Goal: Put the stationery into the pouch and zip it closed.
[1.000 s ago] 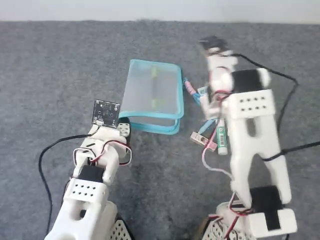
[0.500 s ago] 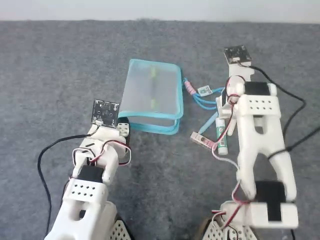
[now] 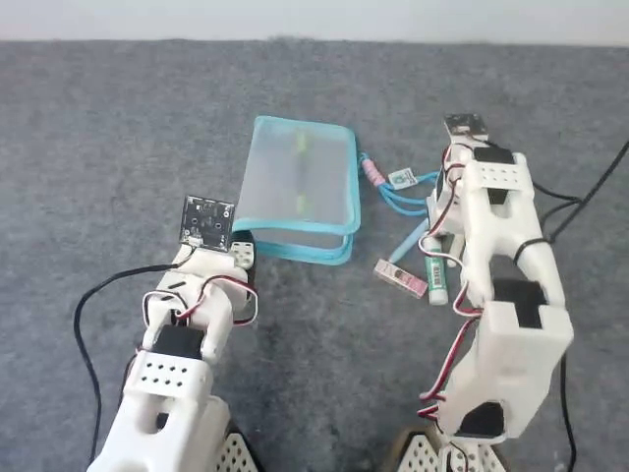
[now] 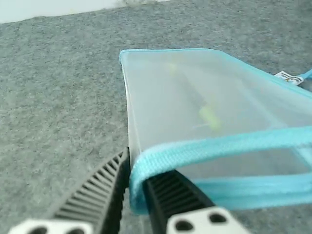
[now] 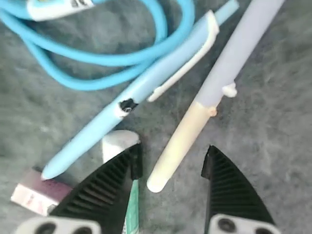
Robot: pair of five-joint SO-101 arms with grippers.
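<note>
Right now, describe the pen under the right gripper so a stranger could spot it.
Beside the translucent turquoise-trimmed pouch lies a looped blue cord with pens next to it. The one framed by the open right gripper is a lilac-barrelled pen with a cream end; its neighbour is a light-blue pen with a pale clip.

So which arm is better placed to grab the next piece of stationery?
Right. The right gripper is open, with its jaws on either side of the cream end of the cream-and-lilac pen. The left gripper is shut on the pouch edge, away from that pen.
</note>
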